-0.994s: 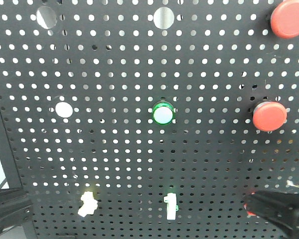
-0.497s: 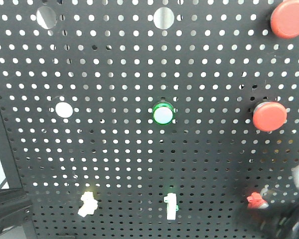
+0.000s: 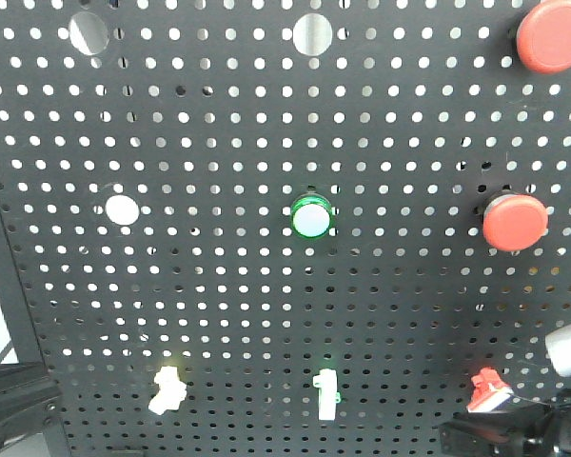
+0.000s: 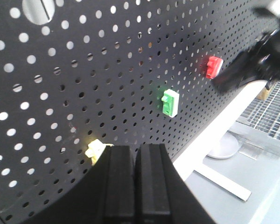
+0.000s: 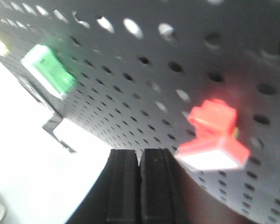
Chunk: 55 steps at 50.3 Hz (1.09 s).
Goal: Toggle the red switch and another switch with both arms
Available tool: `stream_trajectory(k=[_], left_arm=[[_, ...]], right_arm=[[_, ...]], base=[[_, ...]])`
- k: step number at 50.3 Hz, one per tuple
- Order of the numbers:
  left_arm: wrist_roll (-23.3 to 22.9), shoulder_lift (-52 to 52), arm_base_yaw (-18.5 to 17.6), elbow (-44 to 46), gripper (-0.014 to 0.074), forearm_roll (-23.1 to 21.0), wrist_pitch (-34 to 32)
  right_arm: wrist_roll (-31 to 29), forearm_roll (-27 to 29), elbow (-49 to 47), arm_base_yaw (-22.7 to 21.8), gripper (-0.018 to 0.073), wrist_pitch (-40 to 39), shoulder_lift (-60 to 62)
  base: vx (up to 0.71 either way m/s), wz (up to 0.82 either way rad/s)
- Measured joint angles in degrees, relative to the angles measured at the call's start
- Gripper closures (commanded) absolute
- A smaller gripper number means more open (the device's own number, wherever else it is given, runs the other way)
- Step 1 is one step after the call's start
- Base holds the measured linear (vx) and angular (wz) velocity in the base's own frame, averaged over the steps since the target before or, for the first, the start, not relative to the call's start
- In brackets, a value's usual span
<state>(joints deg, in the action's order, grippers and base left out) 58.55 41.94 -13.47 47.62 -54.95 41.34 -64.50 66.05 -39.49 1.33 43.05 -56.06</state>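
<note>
The red switch (image 3: 488, 390) sits low on the right of the black pegboard (image 3: 266, 286), its white lever face showing. My right gripper (image 3: 457, 436) lies just below it, shut and empty. In the right wrist view the red switch (image 5: 213, 135) is right of the shut tips (image 5: 140, 150), apart from them. The other switch, pale yellow-white (image 3: 168, 388), sits low on the left. My left gripper (image 4: 135, 147) is shut and empty, left of and below this yellow switch (image 4: 95, 150). In the front view only a dark corner of the left gripper (image 3: 38, 395) shows.
A white toggle with a green base (image 3: 325, 395) sits between the two switches. Two big round red buttons (image 3: 552, 36) (image 3: 515, 221), a green-ringed button (image 3: 312, 219) and a white disc (image 3: 121, 208) are higher up. A white frame (image 4: 214, 135) runs under the board.
My right gripper has dropped from in front of the red switch to below it, so the switch now shows. The left gripper has not moved.
</note>
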Motion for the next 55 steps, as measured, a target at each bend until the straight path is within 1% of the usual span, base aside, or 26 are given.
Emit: stream_trajectory(k=[8,13,18,23,25,28,31,36,37,38,40,45,50,55], left_arm=[[-0.05,0.00,0.00,0.00,0.0594,0.05,0.13],[-0.05,0.00,0.00,0.00,0.0594,0.05,0.13],[-0.05,-0.31,0.00,0.00,0.0594,0.06,0.13],[-0.05,-2.03,0.00,-2.00,0.0594,0.00,-1.48],[-0.05,-3.14,0.00,-3.85,0.0594,0.00,-2.66],[-0.05,-5.86,0.00,-7.04,0.0594,0.00,-5.48],[-0.05,-9.33,0.00,-11.20,0.0594,-0.06,-8.31],[-0.81,-15.35,0.00,-17.93,0.0594,-0.42,-11.93],[-1.10,-16.45,0.00,-19.09,0.0594,-0.41,-12.24],[-1.38,-17.16,0.00,-20.18,0.0594,-0.43,-12.78],[-1.88,-19.13,0.00,-21.82,0.0594,-0.48,-13.92],[-2.75,-22.66,0.00,-24.88,0.0594,-0.55,-16.11],[-2.81,-24.00,0.00,-25.76,0.0594,-0.63,-17.28],[-2.86,-24.05,0.00,-25.76,0.0594,-0.68,-17.22]], right_arm=[[-3.13,4.04,0.00,0.00,0.0566,-1.15,6.66],[-3.79,5.05,0.00,0.00,0.0566,-3.98,12.23],[-3.27,4.71,0.00,0.00,0.0566,-8.78,19.26],[0.20,1.85,0.00,0.00,0.0566,-13.77,26.12],[2.55,-0.96,0.00,0.00,0.0566,-15.74,28.86],[6.35,-6.83,0.00,0.00,0.0566,-17.45,32.26],[12.01,-13.26,0.00,0.00,0.0566,-17.78,35.28],[23.30,-27.22,0.00,0.00,0.0566,-16.59,39.58],[25.88,-29.21,0.00,0.00,0.0566,-16.12,39.98],[29.29,-33.16,0.00,0.00,0.0566,-15.42,40.69],[34.24,-38.65,0.00,0.00,0.0566,-14.50,41.47],[44.54,-49.91,0.00,0.00,0.0566,-12.87,42.20],[50.30,-55.65,0.00,0.00,0.0566,-12.52,42.20],[52.58,-57.35,0.00,0.00,0.0566,-11.35,42.20]], base=[[0.00,0.00],[0.00,0.00],[0.00,0.00],[0.00,0.00],[0.00,0.00],[0.00,0.00],[0.00,0.00],[0.00,0.00],[0.00,0.00],[0.00,0.00],[0.00,0.00],[0.00,0.00],[0.00,0.00],[0.00,0.00]])
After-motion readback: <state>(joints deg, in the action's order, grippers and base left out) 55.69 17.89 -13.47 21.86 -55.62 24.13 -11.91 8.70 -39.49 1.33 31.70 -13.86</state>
